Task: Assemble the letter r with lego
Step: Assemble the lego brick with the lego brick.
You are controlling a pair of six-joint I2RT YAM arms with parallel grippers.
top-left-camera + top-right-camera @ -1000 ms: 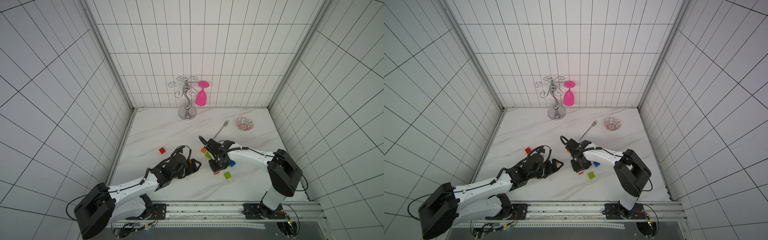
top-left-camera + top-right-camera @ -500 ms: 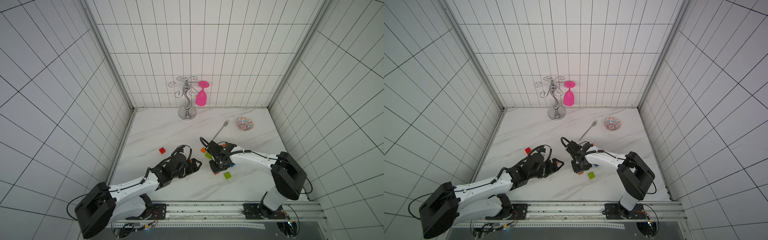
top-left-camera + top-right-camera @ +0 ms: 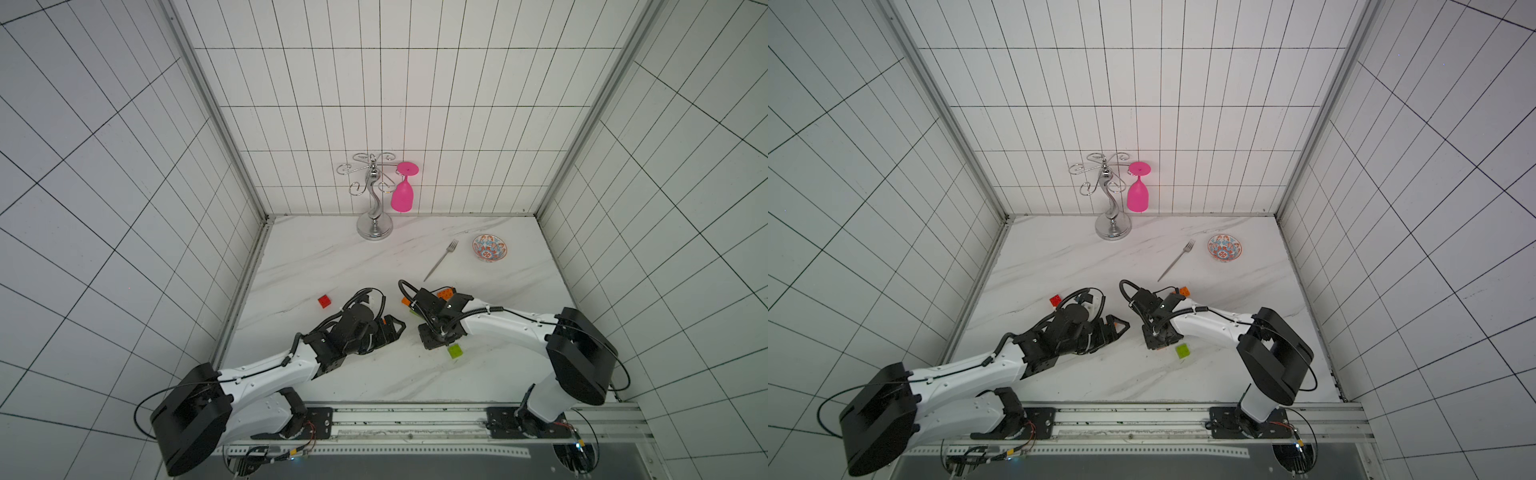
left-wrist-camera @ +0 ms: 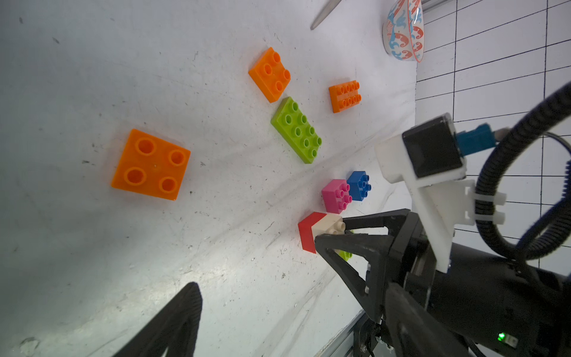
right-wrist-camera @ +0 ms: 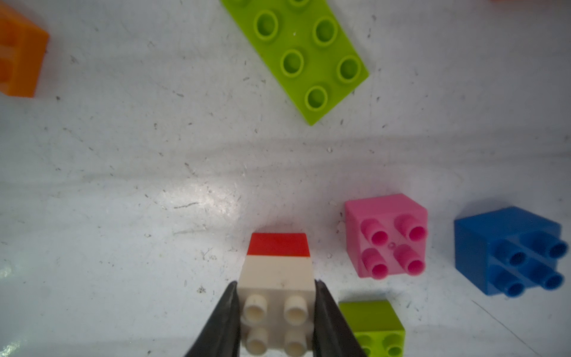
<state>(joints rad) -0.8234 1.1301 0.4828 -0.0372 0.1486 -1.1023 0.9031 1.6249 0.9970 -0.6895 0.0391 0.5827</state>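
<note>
Right gripper (image 5: 276, 286): jaws narrow, clamped on the two side walls of the cream square studded plastic brick (image 5: 278, 272). It sits stacked on a red plastic brick (image 5: 278, 244), low over the white marble tabletop (image 3: 332, 257). Cannot tell whether the stack touches it.

Left gripper (image 3: 390, 331): jaws wide, nothing between the pads. The flat orange square plate (image 4: 151, 165) lies just ahead of it.

Loose pieces: pink square brick (image 5: 386, 235) near the stack, blue square brick (image 5: 506, 250) beyond it, lime-green square brick (image 5: 370, 321) just beside one right finger, long lime-green plate (image 5: 296, 52) well apart. No letter shape yet — early stage, by my reading.

Risks:
- The grip is on the cream brick only, so the red one hangs by stud friction. A jolt or twist could shed it.
- A sideways shift would nudge the lime-green or pink brick — clearance is slim.
- A tilted press would leave the studs unseated.
</note>
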